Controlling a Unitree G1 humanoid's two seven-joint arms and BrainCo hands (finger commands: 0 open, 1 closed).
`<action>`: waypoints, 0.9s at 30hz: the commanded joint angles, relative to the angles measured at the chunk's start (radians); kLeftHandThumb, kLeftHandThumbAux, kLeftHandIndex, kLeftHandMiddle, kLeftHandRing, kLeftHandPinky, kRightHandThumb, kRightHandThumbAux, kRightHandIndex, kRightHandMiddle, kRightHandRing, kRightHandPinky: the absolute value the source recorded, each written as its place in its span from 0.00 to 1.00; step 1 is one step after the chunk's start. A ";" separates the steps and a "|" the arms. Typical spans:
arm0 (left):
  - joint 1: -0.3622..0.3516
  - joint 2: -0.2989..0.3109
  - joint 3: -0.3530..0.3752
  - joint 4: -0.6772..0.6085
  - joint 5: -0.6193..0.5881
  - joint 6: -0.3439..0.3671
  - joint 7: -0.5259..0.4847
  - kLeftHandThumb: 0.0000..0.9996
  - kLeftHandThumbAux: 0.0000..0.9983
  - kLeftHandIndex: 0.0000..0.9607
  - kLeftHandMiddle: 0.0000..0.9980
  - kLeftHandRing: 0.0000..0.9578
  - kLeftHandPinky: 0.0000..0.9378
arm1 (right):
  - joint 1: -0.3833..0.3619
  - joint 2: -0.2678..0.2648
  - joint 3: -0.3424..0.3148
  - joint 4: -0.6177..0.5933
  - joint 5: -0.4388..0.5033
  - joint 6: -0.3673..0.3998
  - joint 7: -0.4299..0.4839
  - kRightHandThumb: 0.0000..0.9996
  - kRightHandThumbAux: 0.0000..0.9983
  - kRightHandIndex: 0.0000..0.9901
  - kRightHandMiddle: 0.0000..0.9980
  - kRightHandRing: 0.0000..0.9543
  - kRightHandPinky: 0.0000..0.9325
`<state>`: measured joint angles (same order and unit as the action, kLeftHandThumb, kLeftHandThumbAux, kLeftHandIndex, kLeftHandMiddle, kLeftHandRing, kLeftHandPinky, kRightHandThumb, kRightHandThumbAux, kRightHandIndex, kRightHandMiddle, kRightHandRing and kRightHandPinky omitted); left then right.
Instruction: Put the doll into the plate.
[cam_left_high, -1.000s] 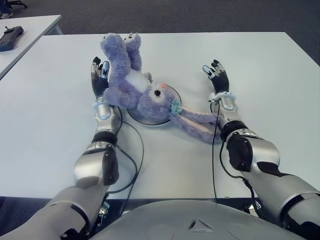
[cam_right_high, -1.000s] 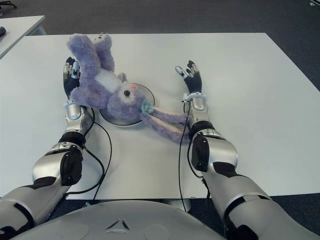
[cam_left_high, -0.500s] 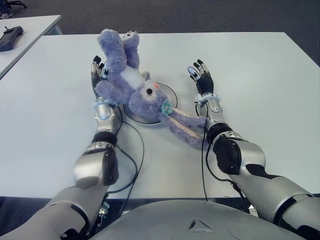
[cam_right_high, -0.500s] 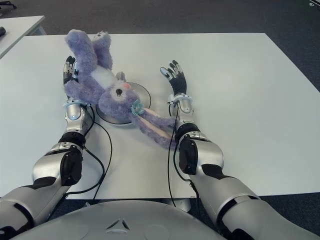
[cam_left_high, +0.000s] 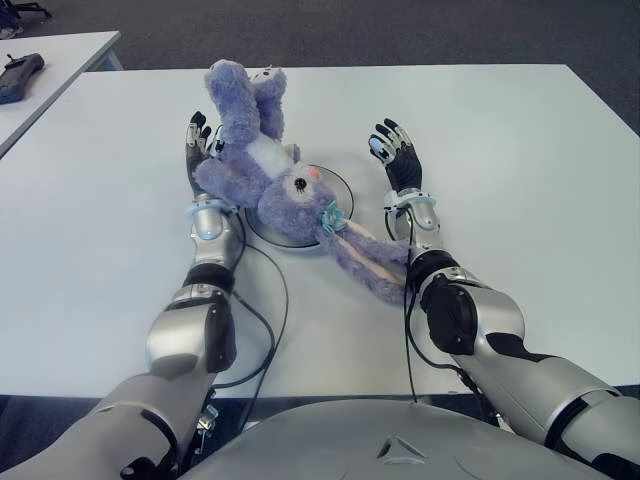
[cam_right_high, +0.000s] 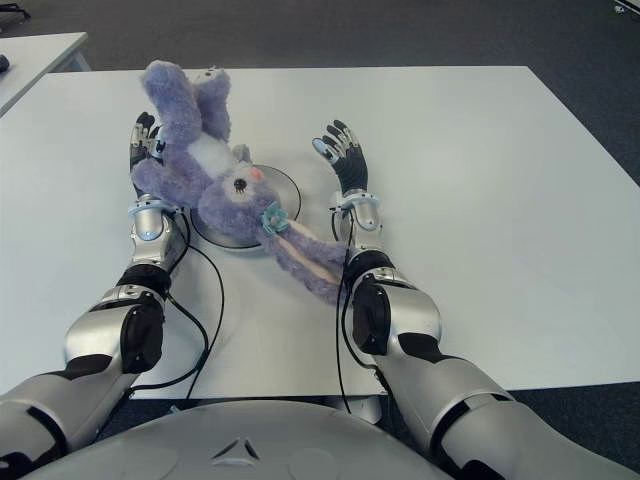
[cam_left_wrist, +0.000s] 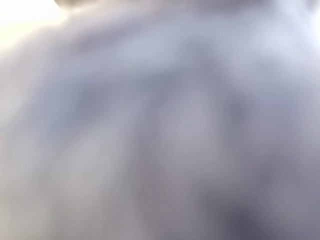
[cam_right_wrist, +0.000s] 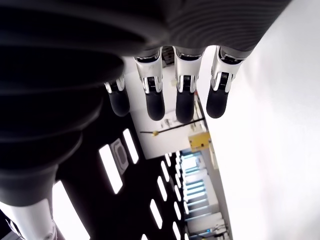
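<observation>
While the doll lies with its head and part of its body over the plate, its legs reach out past the far rim and its long ears trail off the near rim onto the desk. The left robot hand stands palm-in against the doll's flank, on the side away from the plate; its fingers look extended, not curled round the plush, and its own wrist view shows only purple fur pressed close, so I cannot tell how firm the contact is. The right robot hand is open, fingers spread and holding nothing, just beside the plate on its other side, with the doll's ears reaching its forearm, nearer the robot.

Compared with a second ago, the right robot hand has swung inward toward the plate, and the doll has shifted with it, its head and the plate both a little further left and its ears drawn nearer the robot. That suggests the two hands are nudging the doll into place, and the job is nearly but not wholly done.

No brand, label or readable writing shows anywhere.
</observation>
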<state>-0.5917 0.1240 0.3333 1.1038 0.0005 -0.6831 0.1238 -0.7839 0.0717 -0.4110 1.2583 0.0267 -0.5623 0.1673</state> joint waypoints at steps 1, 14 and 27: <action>0.370 -0.083 -0.018 0.173 -0.003 -0.021 -0.047 0.00 0.47 0.08 0.06 0.03 0.02 | 0.250 0.118 0.022 0.097 -0.004 0.040 -0.023 0.00 0.69 0.13 0.15 0.15 0.16; 0.377 -0.075 -0.017 0.174 -0.007 -0.004 -0.062 0.00 0.49 0.10 0.07 0.04 0.02 | 0.256 0.110 0.079 0.096 -0.040 0.042 -0.088 0.01 0.67 0.18 0.19 0.17 0.15; 0.376 -0.072 -0.012 0.177 -0.013 0.014 -0.075 0.00 0.52 0.09 0.07 0.05 0.04 | 0.267 0.100 0.166 0.096 -0.100 0.031 -0.221 0.00 0.71 0.20 0.22 0.18 0.16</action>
<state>-0.5875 0.1280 0.3325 1.1004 -0.0007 -0.6892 0.1191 -0.7651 0.0722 -0.2905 1.2455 -0.0191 -0.5696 0.0549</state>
